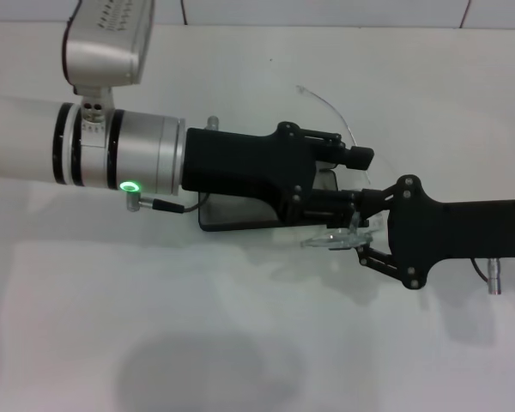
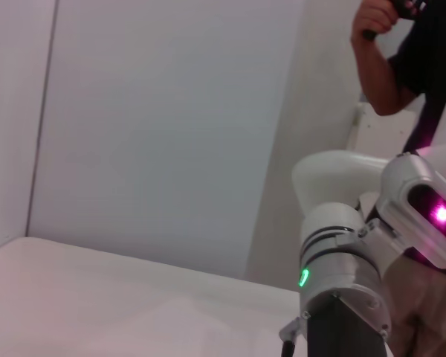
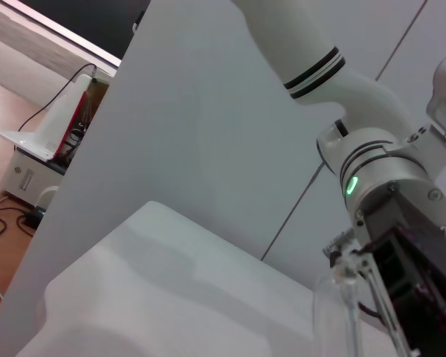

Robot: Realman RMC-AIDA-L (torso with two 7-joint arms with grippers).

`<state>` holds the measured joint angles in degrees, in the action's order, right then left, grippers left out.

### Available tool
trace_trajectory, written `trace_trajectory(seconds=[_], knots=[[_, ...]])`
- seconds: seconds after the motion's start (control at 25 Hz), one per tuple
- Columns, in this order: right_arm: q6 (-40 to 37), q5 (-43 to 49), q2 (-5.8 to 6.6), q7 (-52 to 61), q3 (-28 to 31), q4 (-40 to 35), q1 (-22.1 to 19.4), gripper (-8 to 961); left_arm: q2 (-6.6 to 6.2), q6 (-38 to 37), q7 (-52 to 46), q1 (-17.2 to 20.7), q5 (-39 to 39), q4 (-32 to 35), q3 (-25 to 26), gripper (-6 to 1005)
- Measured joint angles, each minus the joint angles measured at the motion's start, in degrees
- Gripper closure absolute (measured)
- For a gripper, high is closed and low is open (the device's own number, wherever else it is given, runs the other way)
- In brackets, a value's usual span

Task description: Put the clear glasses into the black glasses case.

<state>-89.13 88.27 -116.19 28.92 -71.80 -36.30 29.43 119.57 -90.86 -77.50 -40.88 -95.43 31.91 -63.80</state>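
Head view: right gripper (image 1: 366, 225) apparently grips clear glasses (image 1: 336, 238) beside left gripper (image 1: 343, 176).

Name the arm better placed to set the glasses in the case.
Right. The right gripper is at the glasses, beside the case. The left gripper stretches over the case, covering most of it, so it probably should clear away first.
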Motion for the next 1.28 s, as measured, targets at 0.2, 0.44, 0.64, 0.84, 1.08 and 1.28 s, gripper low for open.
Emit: trace_trajectory(seconds=[0.2, 0.44, 0.64, 0.84, 1.08, 1.28], knots=[[-0.5, 0.0, 0.41, 0.0, 0.0, -0.1, -0.6, 834, -0.02, 0.0, 0.0, 0.5, 1.2, 0.3, 1.2, 406], [-4.3, -0.9, 0.42, -2.4, 2.5, -4.7, -5.4, 835, -1.0, -0.3, -0.1, 1.4, 2.2, 0.5, 4.4, 406], [-13.8, -9.6, 0.48, -11.2, 3.2, -4.9, -9.4, 836, -1.83, 2.4, -0.4, 2.5, 1.7, 0.6, 5.4, 406], [-21.2, -11.3, 0.23, -13.4, 0.1, -2.9, -8.2, 834, -0.96, 6.7, -0.4, 2.1, 1.2, 0.4, 4.7, 406], [-20.4, -11.5, 0.11, -9.3, -5.7, 8.7, 1.2, 832, 0.11, 7.7, 0.7, 0.4, 0.6, 0.4, 4.6, 406], [-16.7, -13.2, 0.05, -4.7, -5.3, 15.8, 5.1, 830, 0.16, 7.6, 2.4, 0.8, 2.8, 0.5, 4.8, 407]])
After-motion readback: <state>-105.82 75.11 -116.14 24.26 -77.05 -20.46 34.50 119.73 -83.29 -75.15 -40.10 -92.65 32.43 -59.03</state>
